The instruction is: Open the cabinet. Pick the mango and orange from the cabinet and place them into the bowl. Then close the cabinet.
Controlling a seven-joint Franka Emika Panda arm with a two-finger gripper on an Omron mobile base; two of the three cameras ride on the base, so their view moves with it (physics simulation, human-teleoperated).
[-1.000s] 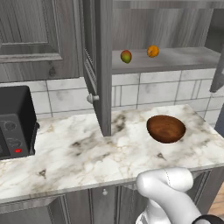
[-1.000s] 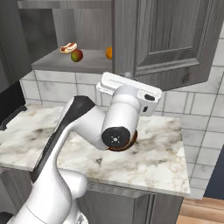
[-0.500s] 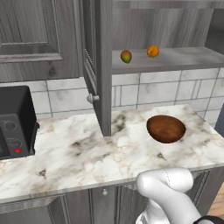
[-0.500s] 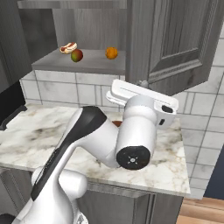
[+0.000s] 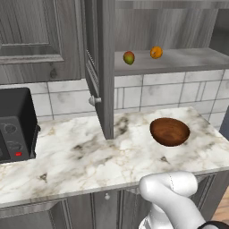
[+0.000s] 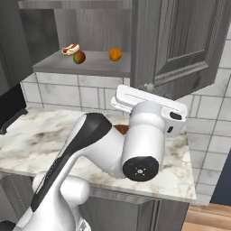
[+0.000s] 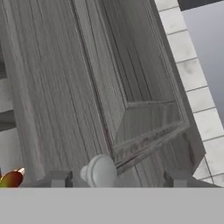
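Grey wood-grain fills the hand view: the right door of the cabinet (image 7: 131,87) stands swung open directly ahead of the tool (image 7: 116,177), whose two dark fingertips (image 7: 59,178) stand spread apart at either side of the door's round silver knob (image 7: 99,171), with a visible gap on each side, pinching nothing. The knob sits between the tips, nearer the left-hand one in that view.

From the base views, both cabinet doors stand open, and the shelf (image 5: 188,60) inside lies well off to the tool's left and a little above it. On that shelf the mango (image 5: 129,57) and the orange (image 5: 156,52) rest near each other but apart, the orange being the closer of the two to the tool. A hot dog (image 6: 70,48) lies just behind the mango.

Below the shelf, the bowl (image 5: 169,132) sits empty on the marble worktop (image 5: 80,156), lower than the tool. A black microwave (image 5: 15,125) stands at the worktop's far left end, well away from the tool.
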